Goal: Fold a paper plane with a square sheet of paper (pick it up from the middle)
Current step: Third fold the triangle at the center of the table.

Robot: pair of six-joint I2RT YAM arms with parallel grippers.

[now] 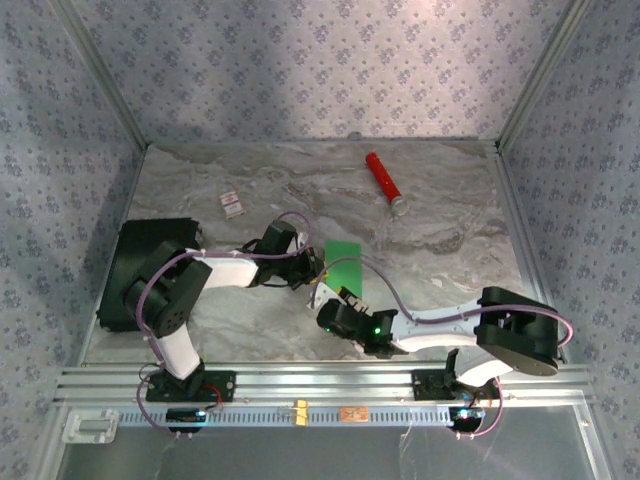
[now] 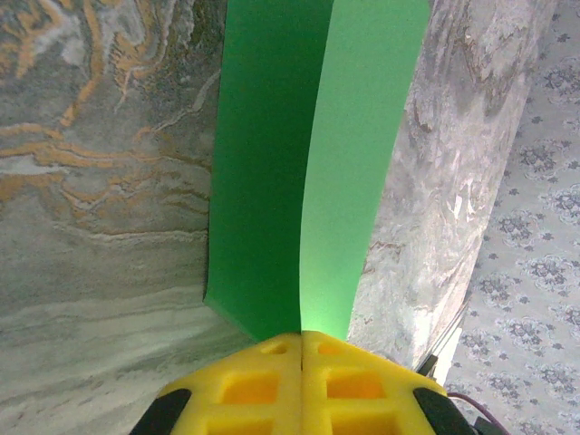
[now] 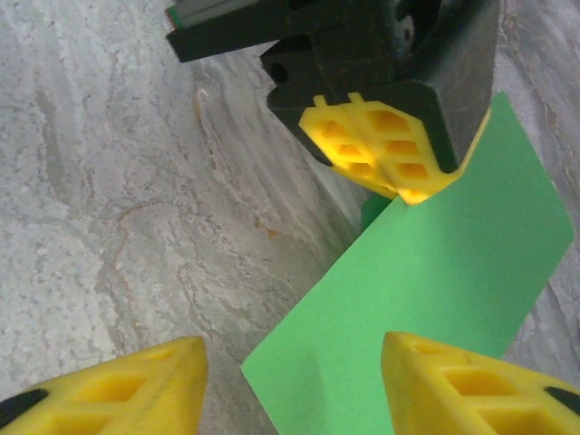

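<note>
Left wrist view: my left pincer (image 2: pixel 301 343) clenches the square sheet of paper (image 2: pixel 308 136), which fills the frame's upper centre; my right pincer (image 3: pixel 294 367) is out of view.

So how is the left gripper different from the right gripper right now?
The left black gripper with yellow tips has its jaws pressed shut; the right black gripper with yellow tips has its jaws standing apart. The left one pinches the thin bright green sheet of paper at its edge; the right one grips nothing, with the sheet just ahead of it. Both face the same sheet.
</note>
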